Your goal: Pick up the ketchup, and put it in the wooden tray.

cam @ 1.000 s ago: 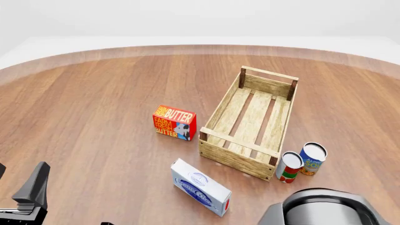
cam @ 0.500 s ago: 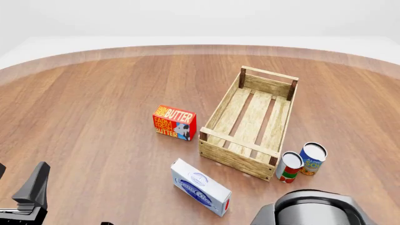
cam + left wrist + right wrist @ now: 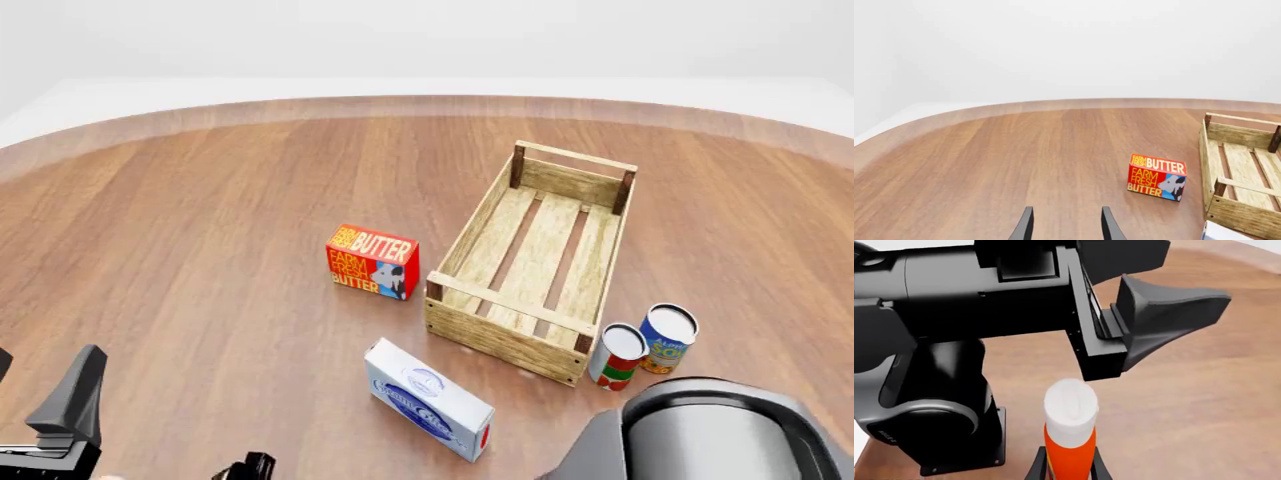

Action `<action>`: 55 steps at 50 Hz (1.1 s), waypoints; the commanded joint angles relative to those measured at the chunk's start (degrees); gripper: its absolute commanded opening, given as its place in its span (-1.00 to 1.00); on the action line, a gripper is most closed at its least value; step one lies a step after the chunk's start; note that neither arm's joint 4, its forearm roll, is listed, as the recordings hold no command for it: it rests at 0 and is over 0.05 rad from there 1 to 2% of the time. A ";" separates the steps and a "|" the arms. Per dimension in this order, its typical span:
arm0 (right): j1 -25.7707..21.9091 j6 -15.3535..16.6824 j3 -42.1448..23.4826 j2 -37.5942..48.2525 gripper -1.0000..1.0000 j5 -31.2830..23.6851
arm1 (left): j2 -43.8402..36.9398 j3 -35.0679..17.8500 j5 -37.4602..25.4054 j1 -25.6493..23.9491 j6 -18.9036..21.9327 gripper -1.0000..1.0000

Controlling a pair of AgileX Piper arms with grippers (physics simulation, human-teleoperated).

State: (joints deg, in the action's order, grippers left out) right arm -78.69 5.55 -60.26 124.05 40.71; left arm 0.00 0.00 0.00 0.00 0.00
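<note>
The ketchup (image 3: 1069, 440), an orange-red bottle with a white cap, stands upright between the two fingers of my right gripper (image 3: 1067, 466), which press on its sides. It is out of sight in the front view, where only the right arm's grey body (image 3: 707, 430) shows at the bottom right. The wooden tray (image 3: 511, 298) lies right of centre with nothing in it, and it also shows in the left wrist view (image 3: 1244, 217). My left gripper (image 3: 1066, 230) is open and holds nothing, low over the table at the near left.
A red butter box (image 3: 374, 261) stands left of the tray. A white-and-blue box (image 3: 427, 400) lies in front of it. Two cans (image 3: 618, 355) (image 3: 667, 338) stand by the tray's near right corner. The left arm's black body (image 3: 987, 295) fills much of the right wrist view.
In the front view the right arm's grey body has shifted right and grown larger. More of a small dark tip has come into sight at the bottom edge, left of centre.
</note>
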 commanded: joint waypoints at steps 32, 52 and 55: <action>11.86 3.37 5.21 -11.40 -1.00 -5.44 | 0.00 0.00 0.00 0.00 0.00 1.00; 17.15 6.82 5.98 -16.72 -1.00 -9.31 | 0.00 0.00 0.00 0.00 0.00 1.00; 17.88 7.37 6.02 -17.26 -1.00 -9.79 | 0.00 0.00 0.00 0.00 0.00 1.00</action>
State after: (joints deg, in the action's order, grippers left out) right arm -63.40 12.10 -54.39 109.18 32.34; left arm 0.00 0.00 0.00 0.00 0.00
